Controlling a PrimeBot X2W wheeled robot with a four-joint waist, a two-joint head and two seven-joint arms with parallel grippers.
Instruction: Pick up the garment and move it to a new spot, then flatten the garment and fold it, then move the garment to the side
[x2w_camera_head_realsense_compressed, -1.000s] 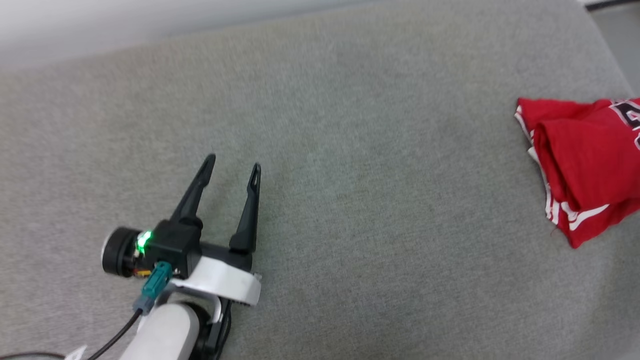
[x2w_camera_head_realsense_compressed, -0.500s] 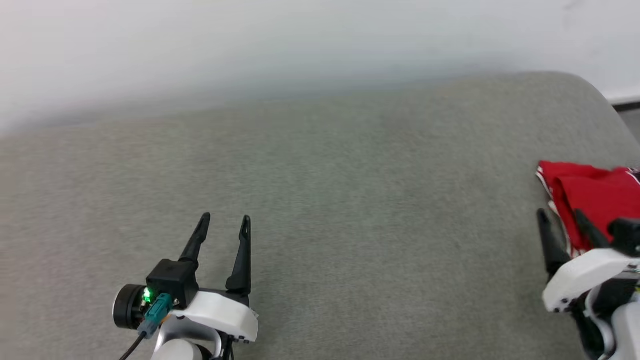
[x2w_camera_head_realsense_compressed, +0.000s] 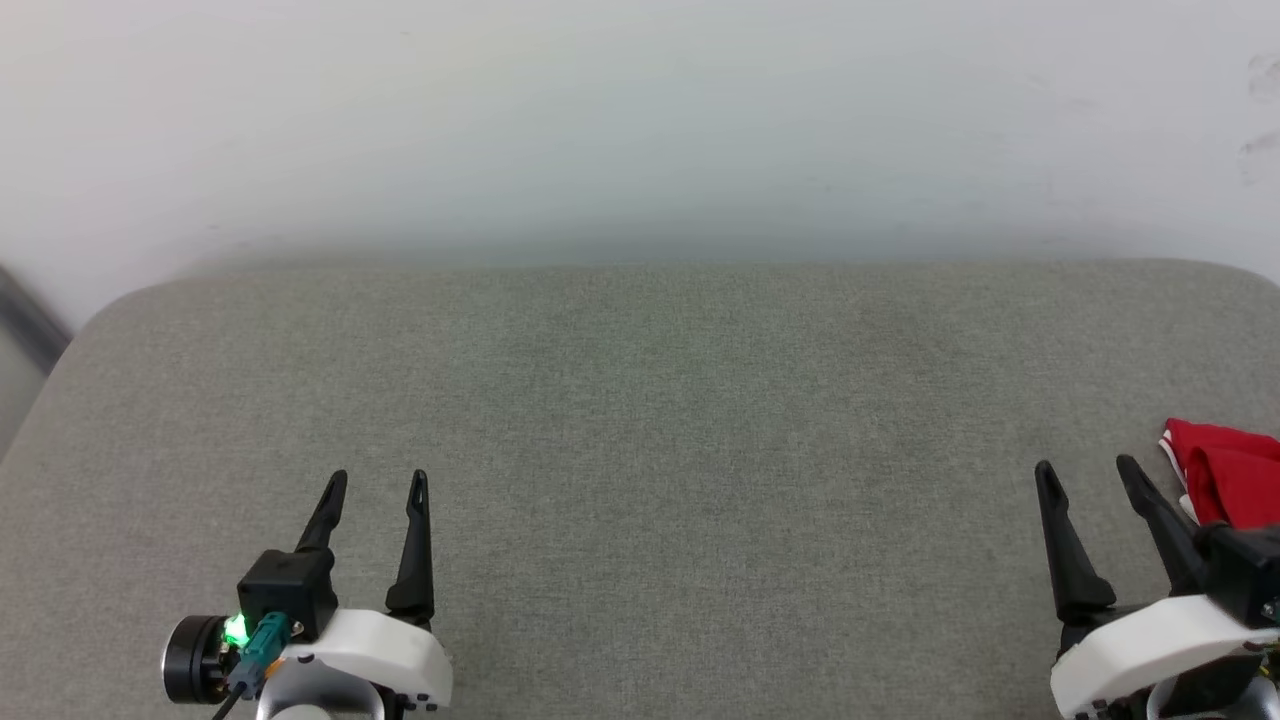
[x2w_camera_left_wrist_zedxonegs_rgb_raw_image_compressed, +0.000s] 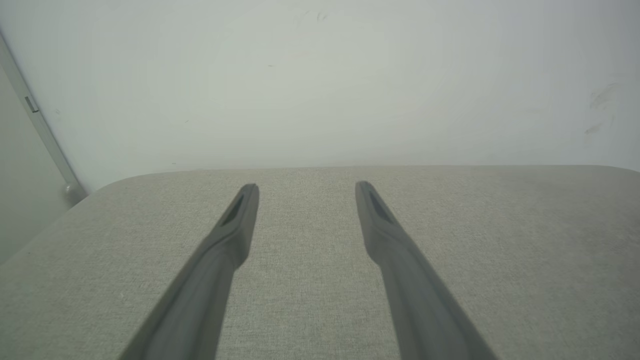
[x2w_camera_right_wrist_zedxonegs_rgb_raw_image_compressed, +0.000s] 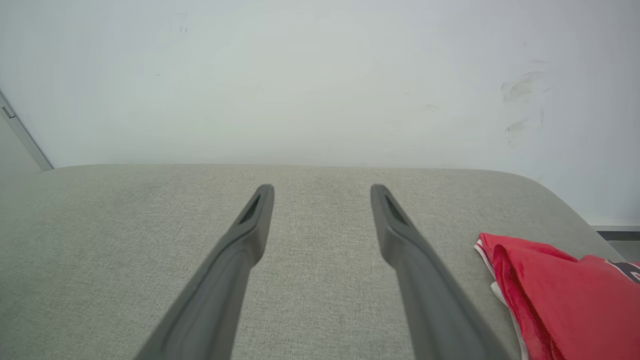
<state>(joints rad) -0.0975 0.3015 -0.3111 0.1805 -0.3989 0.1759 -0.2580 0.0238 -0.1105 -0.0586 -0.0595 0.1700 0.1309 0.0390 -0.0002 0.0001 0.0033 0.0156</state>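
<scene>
The garment is a bright red folded bundle with white trim, lying at the far right of the grey cushioned surface. In the right wrist view the garment sits low on the right, just beside my right fingers. My right gripper stands open with nothing between its fingers, a little to the left of the red fabric. Down at the lower left, my left gripper is open too, far from the garment. Bare cushion lies between the fingers of my left gripper and of my right gripper.
A pale wall rises behind the cushion's far edge. The cushion's rounded corners drop off at the left and right. A grey strip runs down the wall at the left.
The head camera has tilted up and swung, bringing the wall and my right gripper into view. The garment now sits at the frame's right edge. Both grippers stay open.
</scene>
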